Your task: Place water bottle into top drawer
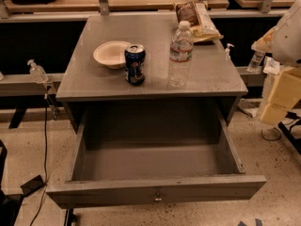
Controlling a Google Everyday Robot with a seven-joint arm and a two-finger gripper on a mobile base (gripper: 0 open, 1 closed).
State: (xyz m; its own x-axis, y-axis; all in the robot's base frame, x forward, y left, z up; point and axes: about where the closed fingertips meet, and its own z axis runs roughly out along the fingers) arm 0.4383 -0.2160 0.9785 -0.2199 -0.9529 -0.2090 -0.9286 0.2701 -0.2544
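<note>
The water bottle (181,54) stands upright on the grey cabinet top (94,81), right of centre; it is clear ribbed plastic with a white cap and a pale label. The top drawer (155,191) is pulled fully out below the cabinet top, with a small metal knob (158,197) on its front panel; its inside looks empty. My arm hangs at the right edge of the view. Its gripper (274,111) is off the cabinet's right side, above the level of the top, well away from the bottle and holding nothing I can see.
A blue soda can (135,64) and a white bowl (111,54) stand left of the bottle. A snack bag (197,19) lies at the back right. A pump dispenser (37,72) is on the left shelf and a small bottle (256,60) on the right shelf. A cable (45,140) hangs at left.
</note>
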